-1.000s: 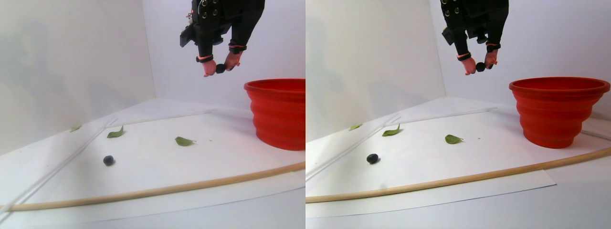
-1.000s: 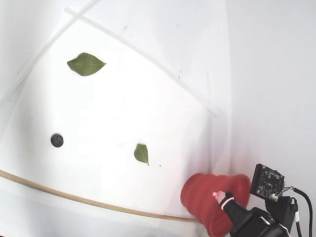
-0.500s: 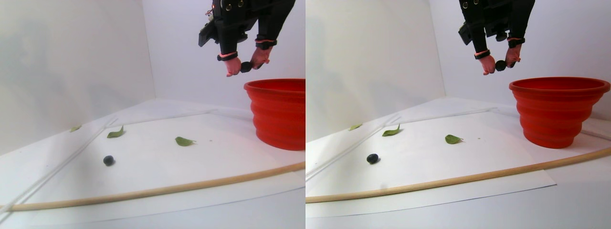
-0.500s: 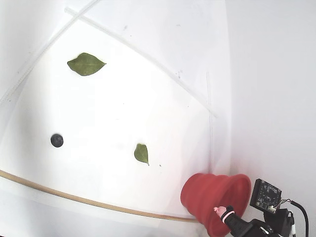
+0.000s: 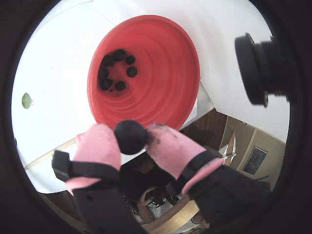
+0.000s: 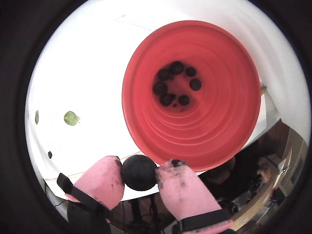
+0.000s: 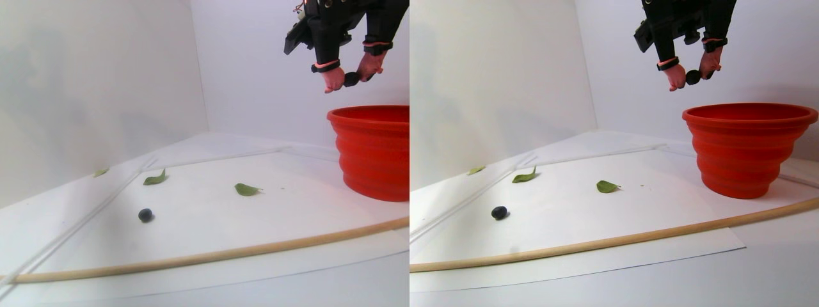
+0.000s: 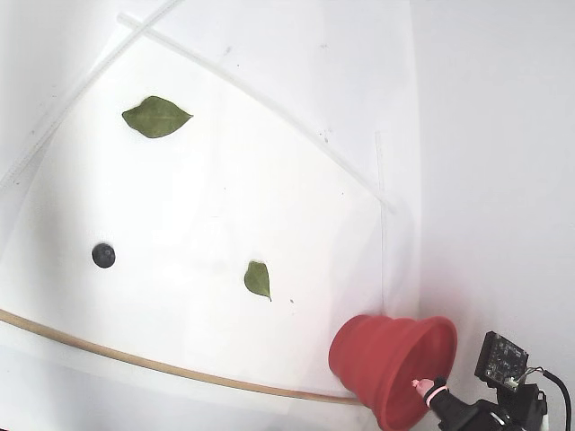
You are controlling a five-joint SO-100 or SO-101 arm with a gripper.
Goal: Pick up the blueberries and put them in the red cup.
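Tool (image 6: 140,173) w/ berry (image 6: 139,172) over red cup (image 6: 229,126), leaves (image 8: 156,117) apart

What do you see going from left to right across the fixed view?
Blueberry → big leaf → small leaf → red cup → gripper.

Counted one red cup (image 6: 146,131), with seven blueberries (image 6: 176,67) lying in its bottom in both wrist views. Found one more blueberry (image 6: 139,172) pinched between the two pink fingertips (image 6: 105,178) of the single claw (image 6: 140,175), and one loose blueberry (image 7: 146,215) on the counter (image 7: 64,211), making nine in all. Saw three green leaves (image 7: 247,189) in the stereo pair view, only two of them in the fixed view, and one wooden rod (image 7: 211,257).
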